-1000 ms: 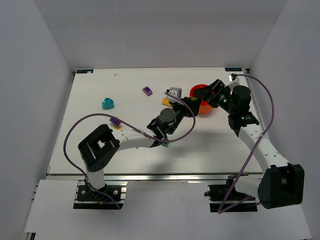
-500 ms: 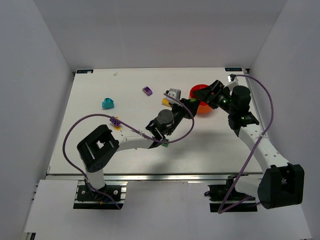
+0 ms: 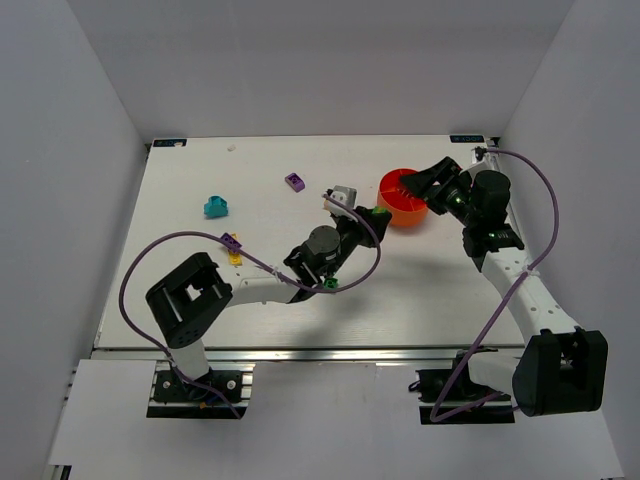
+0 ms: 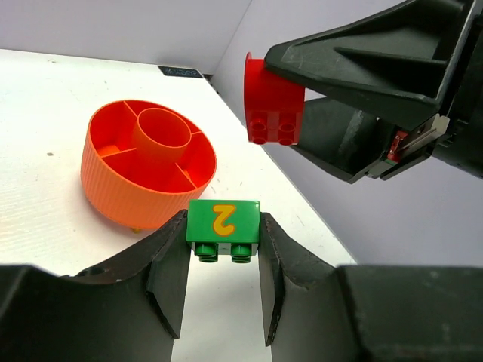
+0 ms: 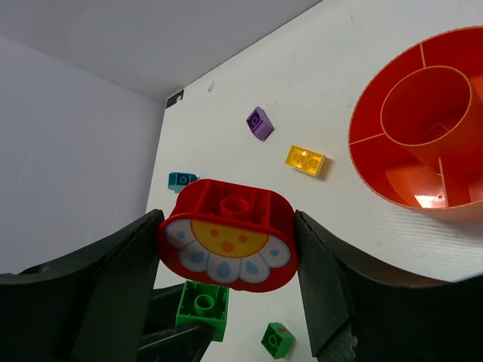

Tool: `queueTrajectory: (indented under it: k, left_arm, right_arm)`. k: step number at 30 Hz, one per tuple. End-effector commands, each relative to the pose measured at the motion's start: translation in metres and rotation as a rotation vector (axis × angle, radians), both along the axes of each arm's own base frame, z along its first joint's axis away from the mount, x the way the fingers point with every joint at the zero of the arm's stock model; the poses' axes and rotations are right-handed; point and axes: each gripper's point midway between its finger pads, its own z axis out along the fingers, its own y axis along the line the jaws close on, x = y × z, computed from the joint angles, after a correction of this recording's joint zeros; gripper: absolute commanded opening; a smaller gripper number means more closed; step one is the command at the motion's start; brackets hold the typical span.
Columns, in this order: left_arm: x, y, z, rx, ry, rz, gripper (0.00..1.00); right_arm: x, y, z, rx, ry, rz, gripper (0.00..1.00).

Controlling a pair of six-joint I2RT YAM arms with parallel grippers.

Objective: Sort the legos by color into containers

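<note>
risk: both arms crowd the orange bowl (image 4: 128,200) at once. the right fingers (image 5: 106,279), clamped on the red lego (image 5: 226,226), hang close above the left fingers (image 4: 170,279), which pinch the green lego (image 4: 223,222) by its sides just short of the bowl's wall. contact between them could knock a lego loose or shove the bowl across the table (image 4: 45,113). pose: left arm stretched high toward the bowl; right arm reaching in from the right, over the rim.
</note>
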Motion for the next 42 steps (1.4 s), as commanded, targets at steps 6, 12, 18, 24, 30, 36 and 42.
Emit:
queueTrajectory:
  k: [6, 12, 18, 24, 30, 36, 42]
  left_arm:
    - [-0.004, 0.015, 0.024, -0.011, -0.028, -0.005, 0.00]
    - [0.009, 0.021, 0.015, 0.070, 0.042, -0.049, 0.00]
    - [0.013, 0.025, 0.013, 0.103, 0.084, -0.159, 0.00]
    - [-0.008, 0.033, 0.008, 0.170, 0.095, -0.264, 0.00]
    - [-0.026, 0.061, 0.007, 0.251, 0.089, -0.281, 0.00]
    - [-0.045, 0.084, 0.011, 0.289, 0.065, -0.276, 0.00]
    - [-0.061, 0.107, 0.013, 0.313, 0.046, -0.258, 0.00]
  right_arm:
    - [0.013, -0.014, 0.033, -0.146, -0.215, -0.033, 0.00]
    - [0.021, -0.033, 0.029, -0.316, -0.296, -0.030, 0.00]
    - [0.042, -0.035, 0.012, -0.401, -0.225, 0.082, 0.00]
    - [0.056, -0.024, 0.003, -0.528, -0.342, 0.302, 0.00]
    - [0.072, -0.020, -0.008, -0.590, -0.334, 0.427, 0.00]
    - [0.080, -0.007, -0.037, -0.463, -0.268, 0.481, 0.00]
    - [0.094, -0.006, -0.059, -0.440, -0.239, 0.488, 0.00]
